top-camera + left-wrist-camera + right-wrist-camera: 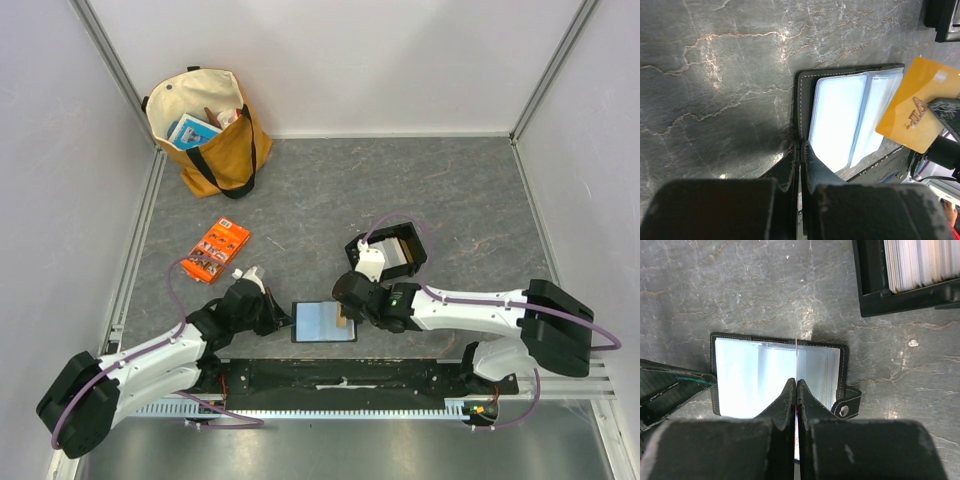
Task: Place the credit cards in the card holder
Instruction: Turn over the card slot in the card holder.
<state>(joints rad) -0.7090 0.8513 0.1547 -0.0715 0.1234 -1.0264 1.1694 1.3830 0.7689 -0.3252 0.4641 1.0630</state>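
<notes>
The black card holder (323, 322) lies open on the table, its shiny clear slots facing up. My left gripper (283, 318) is shut on the holder's left cover edge (799, 131) and pins it. My right gripper (347, 318) is shut on a tan-orange credit card (917, 110), held on edge just above the holder's slots. In the right wrist view that card (796, 352) shows edge on over the holder (750, 375), with the snap tab (847, 402) to the right. More cards (920, 260) stand in a black tray (870, 285).
The black tray (420, 250) with stacked cards sits just behind the right wrist. An orange printed packet (217, 250) lies to the left. A tan tote bag (205, 130) stands at the back left corner. Walls and rails close in the table.
</notes>
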